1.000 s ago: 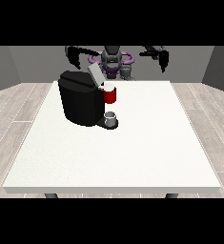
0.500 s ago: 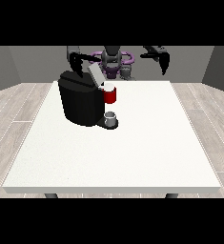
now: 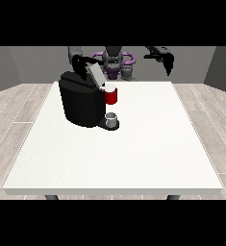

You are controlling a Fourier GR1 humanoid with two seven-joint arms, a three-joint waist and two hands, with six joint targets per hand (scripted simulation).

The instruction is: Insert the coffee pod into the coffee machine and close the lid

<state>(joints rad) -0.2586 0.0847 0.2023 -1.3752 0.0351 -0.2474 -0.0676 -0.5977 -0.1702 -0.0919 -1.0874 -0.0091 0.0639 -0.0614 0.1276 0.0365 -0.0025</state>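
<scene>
Here the big black coffee machine (image 3: 81, 103) sits on the wide white table (image 3: 133, 153) with its grey lid (image 3: 96, 74) up. The hand at the view's left (image 3: 78, 65) is by that lid — I cannot tell its fingers. The hand at the view's right (image 3: 168, 63) hangs high, fingers pointing down, holding nothing. The pod does not plainly show — closing the lid seems left.

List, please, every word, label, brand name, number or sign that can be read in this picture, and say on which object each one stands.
None: no readable text shows anywhere in the front view.
Coffee machine: plain black body, no brand or label visible.
Red thing at the machine: no print visible.
Grey thing on the machine's base: no marking visible.
White table: no writing or sign.
</scene>
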